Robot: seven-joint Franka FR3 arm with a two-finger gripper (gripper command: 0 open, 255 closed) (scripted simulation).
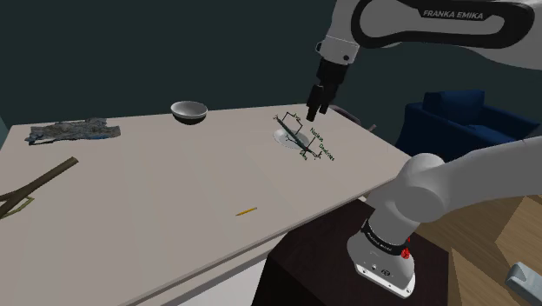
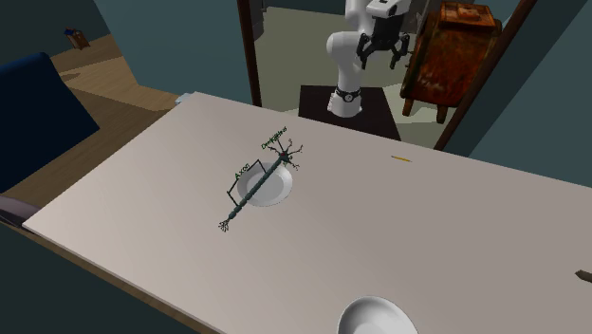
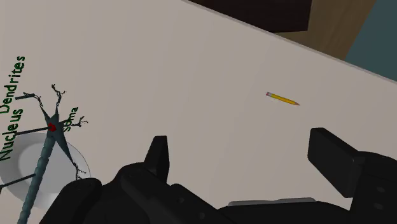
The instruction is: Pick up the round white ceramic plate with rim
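- Your plate (image 2: 275,193) was round and white, lying flat on the pale desk (image 2: 455,237), in the part toward the shoulder view's right.
- A neuron model (image 2: 256,185), dark teal with green word labels, lay across the plate, and its long stalk reached past the rim on both sides.
- Your pincer (image 1: 314,104) hung in the air near the plate, up and to the shoulder view's right of it. It touched neither plate nor model.
- Its fingers (image 3: 159,154) stood wide apart with nothing between them. In the wrist view the plate sat off beside one finger, not between the two.
- A yellow pencil (image 3: 282,98) lay on bare desk, well apart from the plate.
- A grey bowl (image 1: 188,110) stood near the far edge, to the shoulder view's left of the plate.
- A wooden ruler-like piece (image 1: 35,187) and a crumpled grey-blue thing (image 1: 74,130) lay at the shoulder view's left end.
- A dark blue armchair (image 1: 469,117) stood beyond the desk, behind the arm.
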